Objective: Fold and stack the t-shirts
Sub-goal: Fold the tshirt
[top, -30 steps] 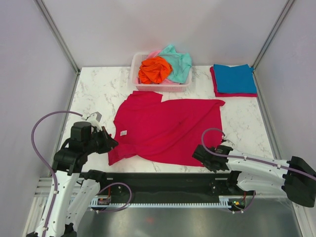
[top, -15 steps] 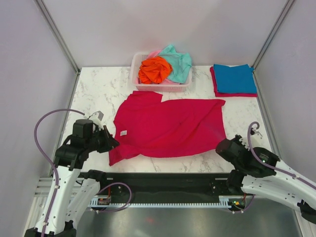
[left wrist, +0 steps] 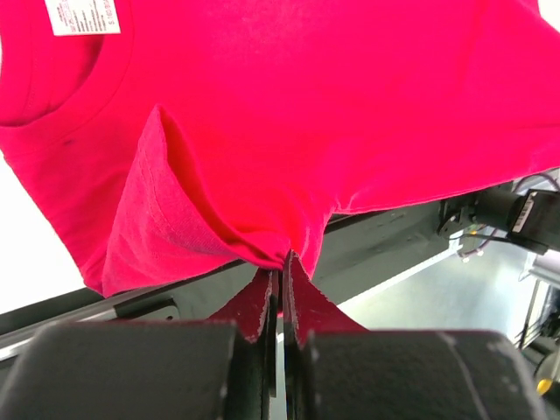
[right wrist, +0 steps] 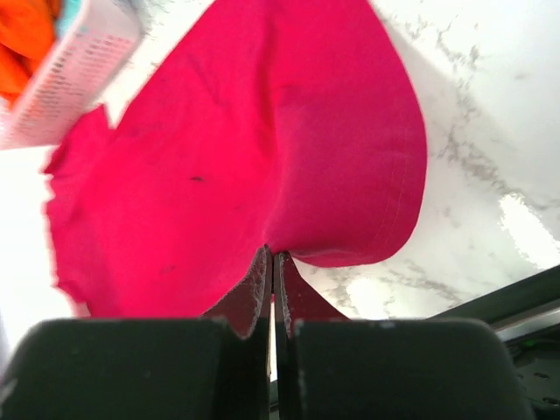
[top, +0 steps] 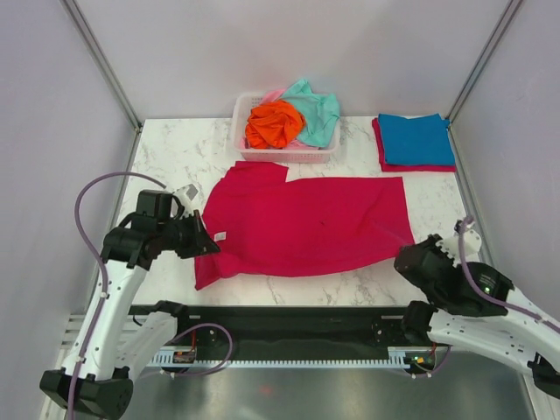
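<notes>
Ok, left tool (left wrist: pixel 282 262) is closed tight on a pinch of the crimson t-shirt (top: pixel 306 226) at its near-left edge, just off the collar. The cloth peaks up into the jaws. Right tool (right wrist: pixel 273 258) is likewise clamped on the shirt's near-right corner, with the hem curling round the pinch. The shirt lies spread across the middle of the desk (top: pixel 171 157), long side running left-right between the two tools, a few creases toward the right end.

Around it:
- White tag (left wrist: pixel 81 15) sits inside the collar, facing up. It has print on it, too small to read.
- White slatted basket (top: pixel 282 156) sits at the far edge, just beyond the shirt. The far-left sleeve reaches right up to its base; can't tell if they touch.
- In the basket: orange shirt (top: pixel 273 123) bunched on the left, mint-teal shirt (top: pixel 315 112) heaped on the right and hanging over the rim, a bit of pink shirt (top: pixel 273 93) showing behind.
- Far-right corner: blue shirt (top: pixel 416 138) folded flat on top of a folded red shirt (top: pixel 420 166), of which only the edges show. The stack is near the crimson shirt's far-right corner but apart from it.
- Nothing sits on the crimson shirt itself.

Desk top is white marble pattern with grey veins, glossy. A black rail (top: pixel 289 319) runs along the near edge between the arm bases. Purple cable (top: pixel 87 197) loops off the left arm. Walls (top: pixel 52 105) are plain pale panels with metal corner posts (top: pixel 101 57).
</notes>
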`<action>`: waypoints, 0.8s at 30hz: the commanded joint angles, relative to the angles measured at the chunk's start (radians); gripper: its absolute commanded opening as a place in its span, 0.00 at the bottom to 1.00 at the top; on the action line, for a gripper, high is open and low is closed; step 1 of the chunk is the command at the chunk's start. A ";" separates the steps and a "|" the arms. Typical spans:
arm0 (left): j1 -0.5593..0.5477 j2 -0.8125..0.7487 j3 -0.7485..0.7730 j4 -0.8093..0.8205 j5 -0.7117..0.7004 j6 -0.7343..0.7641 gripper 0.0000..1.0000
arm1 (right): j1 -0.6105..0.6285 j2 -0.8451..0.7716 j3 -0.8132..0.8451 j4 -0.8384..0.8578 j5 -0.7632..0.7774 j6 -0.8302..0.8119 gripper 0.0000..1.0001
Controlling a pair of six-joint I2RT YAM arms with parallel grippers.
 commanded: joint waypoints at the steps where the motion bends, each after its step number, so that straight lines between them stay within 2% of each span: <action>1: -0.009 0.046 0.072 -0.012 0.000 0.093 0.02 | 0.000 0.167 0.053 -0.098 0.057 -0.131 0.00; 6: -0.073 0.195 0.107 0.019 -0.070 0.107 0.02 | -0.013 0.406 0.090 0.034 0.033 -0.301 0.00; 8: -0.089 0.239 0.119 0.054 -0.096 0.101 0.02 | -0.055 0.436 0.082 0.104 0.005 -0.396 0.00; 9: -0.101 0.255 0.128 0.062 -0.107 0.099 0.02 | -0.088 0.447 0.073 0.137 -0.018 -0.439 0.00; 12: -0.115 0.311 0.188 0.075 -0.172 0.110 0.02 | -0.310 0.418 0.019 0.270 -0.124 -0.606 0.00; 14: -0.117 0.347 0.235 0.078 -0.219 0.121 0.02 | -0.381 0.410 0.001 0.351 -0.205 -0.695 0.00; 17: -0.118 0.427 0.288 0.088 -0.274 0.153 0.02 | -0.454 0.483 0.017 0.375 -0.246 -0.740 0.00; 24: -0.117 0.643 0.409 0.117 -0.293 0.207 0.02 | -0.564 0.600 0.004 0.486 -0.312 -0.812 0.00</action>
